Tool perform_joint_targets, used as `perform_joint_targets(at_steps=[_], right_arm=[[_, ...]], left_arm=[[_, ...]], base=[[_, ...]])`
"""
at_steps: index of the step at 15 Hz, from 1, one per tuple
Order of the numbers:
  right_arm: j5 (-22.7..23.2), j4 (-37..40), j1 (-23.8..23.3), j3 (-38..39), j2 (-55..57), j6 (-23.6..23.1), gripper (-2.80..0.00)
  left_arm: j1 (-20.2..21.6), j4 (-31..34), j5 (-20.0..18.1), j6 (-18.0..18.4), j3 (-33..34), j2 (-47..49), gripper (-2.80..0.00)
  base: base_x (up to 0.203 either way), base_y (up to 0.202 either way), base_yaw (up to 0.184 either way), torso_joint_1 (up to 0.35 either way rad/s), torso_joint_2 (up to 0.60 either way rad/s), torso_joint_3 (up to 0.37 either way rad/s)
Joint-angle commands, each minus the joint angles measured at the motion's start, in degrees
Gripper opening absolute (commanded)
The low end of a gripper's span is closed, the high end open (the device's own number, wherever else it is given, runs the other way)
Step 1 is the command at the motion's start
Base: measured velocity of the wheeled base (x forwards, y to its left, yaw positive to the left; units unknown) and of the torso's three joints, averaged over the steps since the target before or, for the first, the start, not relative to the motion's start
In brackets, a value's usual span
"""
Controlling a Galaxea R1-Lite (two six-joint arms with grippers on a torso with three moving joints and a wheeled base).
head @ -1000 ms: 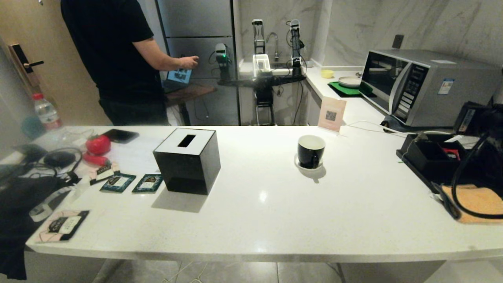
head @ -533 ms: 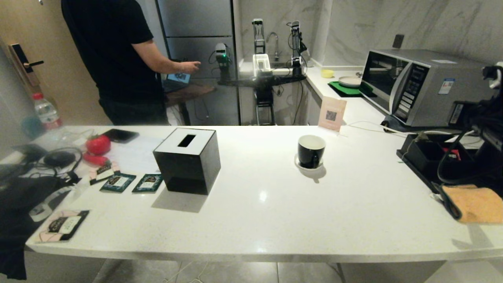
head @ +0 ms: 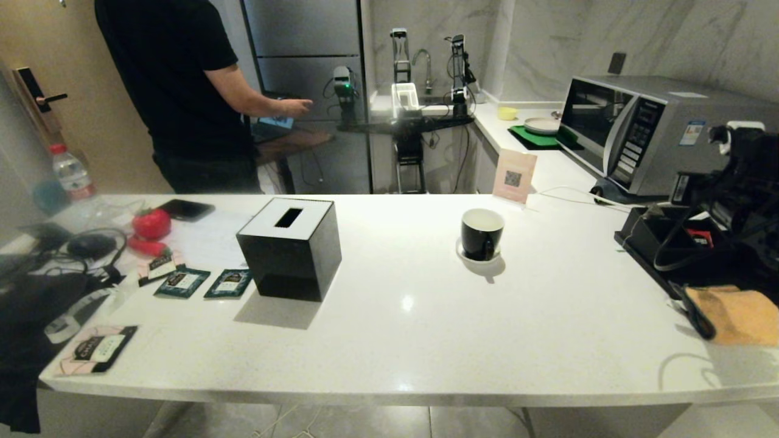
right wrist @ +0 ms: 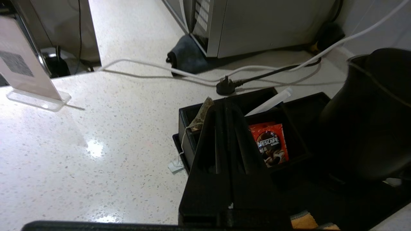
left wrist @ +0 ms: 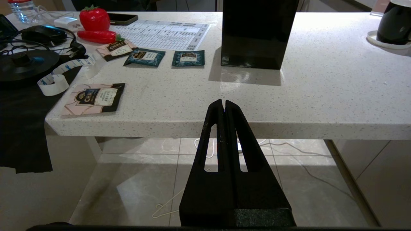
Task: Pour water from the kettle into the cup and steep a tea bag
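We hold the right gripper point(right wrist: 224, 106) closed and empty above the black tray point(right wrist: 192, 110), beside the kettle point(right wrist: 369, 118); its tea bag point(right wrist: 200, 115) leans there, reachable. Left gripper point(left wrist: 223, 104) is parked closed above the surface point(left wrist: 321, 96).

A kitchen doubling as a robot test room. Long white speckled stone counter point(head: 426, 328) in front; silver box microwave point(head: 645, 131) at far right against grey marble wall point(head: 639, 36); chrome curved tap point(head: 422, 61) over a sink at the far wall; tall steel fridge point(head: 304, 61) beside it. Small glossy black mug on a white saucer point(head: 481, 233) mid-counter. Black robot arms on a stand point(head: 426, 79) at far centre, beside a person in a black shirt point(head: 176, 91) at far left.
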Motion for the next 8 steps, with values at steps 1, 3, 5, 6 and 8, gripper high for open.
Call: perform_joint_targets(at_steps=[1, 3, 5, 6, 8], right_arm=[[-0.1, 0.5, -0.6, -2.4, 3.7, 0.0, -2.8], [-0.1, 1.4, -1.5, -4.4, 5.3, 0.0, -2.8], [0.0, 3.1, -2.0, -6.3, 6.6, 0.1, 0.0], [0.0, 3.2, -2.2, -7.2, 7.3, 0.1, 0.0], [-0.1, 3.0, -2.8, -8.9, 8.5, 0.1, 0.0]], left_arm=[[0.0, 0.0, 0.0, 0.0, 0.0, 0.0, -2.8], [0.0, 0.0, 0.0, 0.0, 0.0, 0.0, -2.8], [0.0, 0.0, 0.0, 0.0, 0.0, 0.0, -2.8], [0.0, 0.0, 0.0, 0.0, 0.0, 0.0, -2.8], [0.0, 0.0, 0.0, 0.0, 0.0, 0.0, -2.8]], base=[[0.0, 0.0, 0.0, 0.0, 0.0, 0.0], [0.0, 0.0, 0.0, 0.0, 0.0, 0.0], [0.0, 0.0, 0.0, 0.0, 0.0, 0.0], [0.0, 0.0, 0.0, 0.0, 0.0, 0.0], [0.0, 0.0, 0.0, 0.0, 0.0, 0.0]])
